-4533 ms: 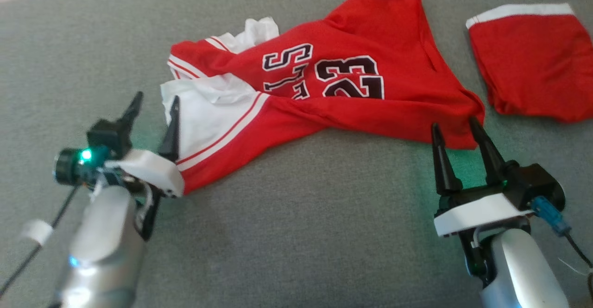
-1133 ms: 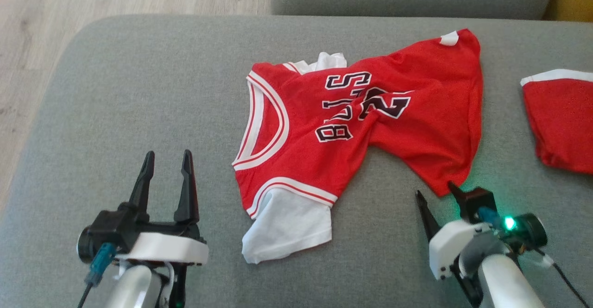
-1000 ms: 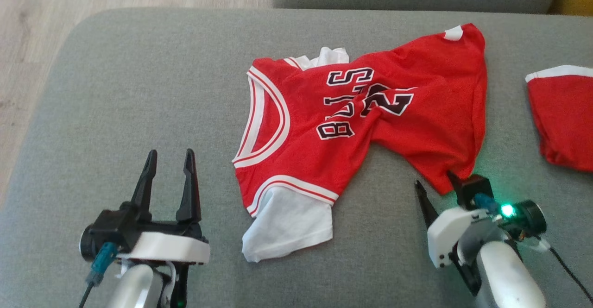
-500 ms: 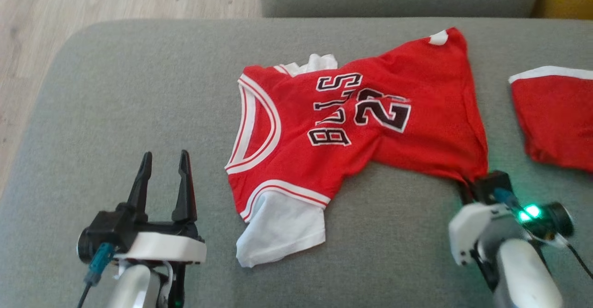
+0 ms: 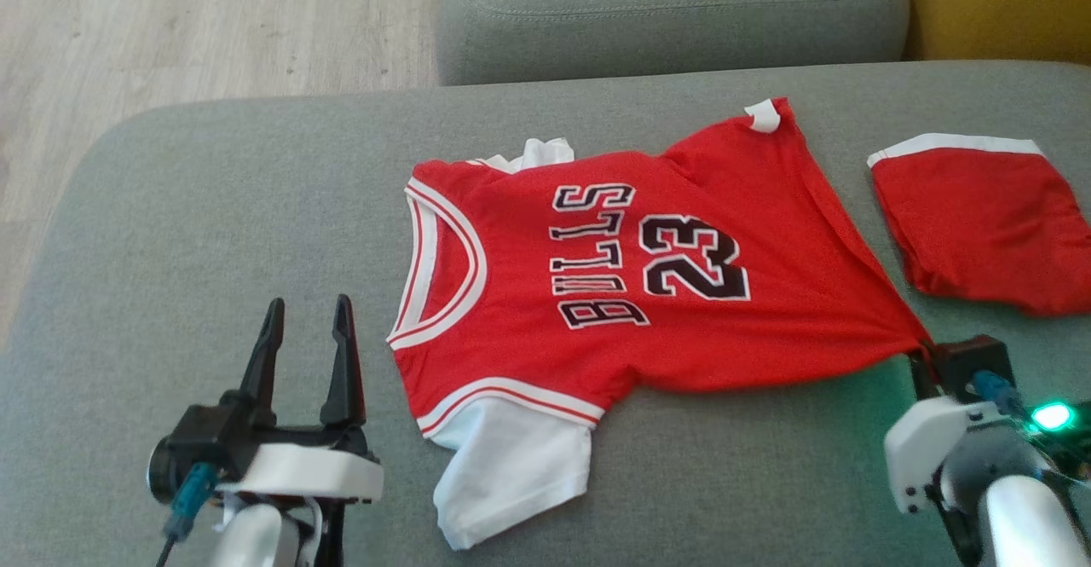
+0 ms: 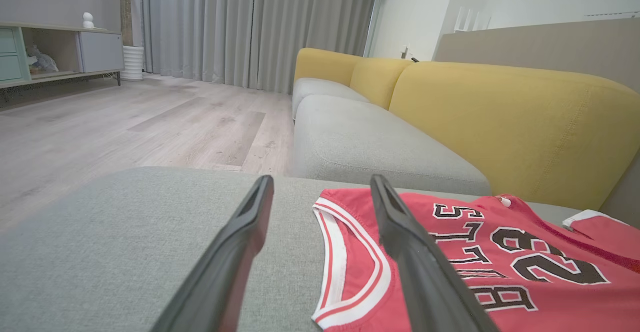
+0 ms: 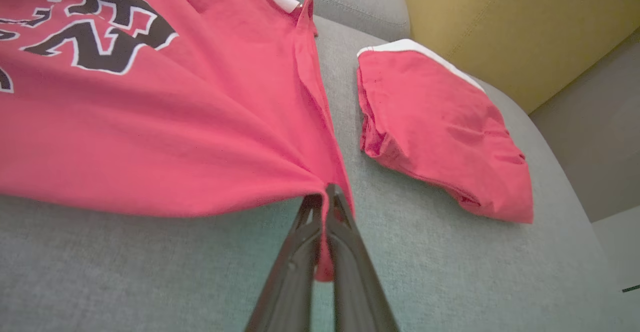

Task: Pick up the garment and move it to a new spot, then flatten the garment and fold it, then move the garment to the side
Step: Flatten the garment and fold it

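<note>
Jersey (image 5: pixel 767 328) on the cushion (image 5: pixel 213 209), second garment (image 5: pixel 980 234) just right of it, apart.

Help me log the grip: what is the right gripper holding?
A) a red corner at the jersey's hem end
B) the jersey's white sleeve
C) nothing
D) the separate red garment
A: the right gripper is shut on a red hem corner of the jersey, the cloth drawn to a point there.

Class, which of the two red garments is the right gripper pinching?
The numbered jersey: the right gripper is shut on its corner; the shorts lie untouched.
</note>
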### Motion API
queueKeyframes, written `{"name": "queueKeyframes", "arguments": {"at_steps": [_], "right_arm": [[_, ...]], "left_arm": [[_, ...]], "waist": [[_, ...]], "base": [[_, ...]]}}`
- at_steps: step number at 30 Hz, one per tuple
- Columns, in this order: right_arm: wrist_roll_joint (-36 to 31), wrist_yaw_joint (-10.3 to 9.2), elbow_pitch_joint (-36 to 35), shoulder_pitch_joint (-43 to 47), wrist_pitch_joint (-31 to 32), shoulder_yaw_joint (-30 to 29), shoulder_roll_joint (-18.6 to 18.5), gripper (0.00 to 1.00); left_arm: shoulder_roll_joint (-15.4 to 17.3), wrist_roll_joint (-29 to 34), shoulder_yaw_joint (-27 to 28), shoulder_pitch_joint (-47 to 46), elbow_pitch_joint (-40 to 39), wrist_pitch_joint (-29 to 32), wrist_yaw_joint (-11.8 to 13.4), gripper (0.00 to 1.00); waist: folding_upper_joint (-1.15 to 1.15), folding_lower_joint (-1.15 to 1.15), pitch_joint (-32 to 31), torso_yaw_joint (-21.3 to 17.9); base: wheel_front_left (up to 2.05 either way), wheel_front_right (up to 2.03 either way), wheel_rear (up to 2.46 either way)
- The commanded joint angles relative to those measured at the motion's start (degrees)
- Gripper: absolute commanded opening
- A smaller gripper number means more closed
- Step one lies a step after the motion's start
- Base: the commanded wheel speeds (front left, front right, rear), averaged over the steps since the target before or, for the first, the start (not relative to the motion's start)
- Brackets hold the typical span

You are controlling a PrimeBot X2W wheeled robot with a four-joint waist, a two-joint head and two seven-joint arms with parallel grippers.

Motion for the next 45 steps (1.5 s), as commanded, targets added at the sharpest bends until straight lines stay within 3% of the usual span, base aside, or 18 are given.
{"name": "queueKeyframes", "arguments": {"at_steps": [1,7,8,9,12,15,24,27,38,45], "right_arm": [[-0.3,-0.11,-2.7,-0.6,0.7,0.8,-1.1,0.00],[-0.9,-0.11,-8.6,3.0,5.9,-0.9,0.3,0.00],[-0.8,-0.11,-9.7,3.2,5.9,-0.9,0.6,0.40],[-0.7,-0.11,-10.9,3.3,5.8,-1.0,1.0,1.00],[-0.1,-0.11,-14.6,2.4,3.6,-1.3,1.9,1.00],[2.7,-0.11,-18.6,-0.4,-4.3,-1.6,2.6,1.00],[18.0,-0.11,-17.6,-1.0,-18.6,1.9,2.8,1.00],[19.7,-0.11,-15.7,-1.2,-20.8,4.1,2.8,1.00],[24.2,-0.11,-10.5,-5.0,-25.2,9.7,2.8,1.00],[25.8,-0.11,-8.7,-6.0,-26.0,11.6,2.8,1.00]], "left_arm": [[0.0,0.5,2.1,-1.3,-1.2,-0.5,-0.2,1.00],[-0.4,1.6,2.3,-2.3,-0.6,-0.5,-1.0,1.00],[-0.4,1.7,2.3,-2.5,-0.5,-0.5,-1.2,1.00],[-0.5,1.9,2.4,-2.7,-0.3,-0.5,-1.3,1.00],[-0.5,2.5,2.2,-3.6,0.1,-0.5,-1.8,1.00],[0.2,3.5,1.7,-6.0,0.8,-0.5,-2.7,1.00],[5.7,2.8,-1.9,-19.9,3.2,2.8,-4.9,1.00],[9.3,0.4,-5.0,-26.8,4.6,7.8,-5.1,1.00],[28.6,-16.0,-24.8,-48.1,13.3,29.6,-5.2,1.00],[34.8,-22.6,-33.0,-53.8,16.1,35.0,-5.2,1.00]], "waist": [[0.00,0.01,-0.1,-0.2],[0.00,0.01,0.1,-0.7],[0.00,0.01,0.2,-0.9],[0.00,0.01,0.5,-1.1],[0.00,0.01,1.3,-1.6],[0.00,0.01,2.6,-2.5],[0.00,0.01,7.6,-6.0],[0.00,0.01,10.1,-7.9],[0.00,0.01,18.7,-16.3],[0.00,0.01,21.7,-19.6]], "base": [[0.00,0.00,0.00],[0.00,0.00,0.00],[0.00,0.00,0.00],[0.00,0.00,0.00],[0.00,0.00,0.00],[0.00,0.00,0.00],[0.00,0.00,0.00],[0.00,0.00,0.00],[0.00,0.00,0.00],[0.00,0.00,0.00]]}}
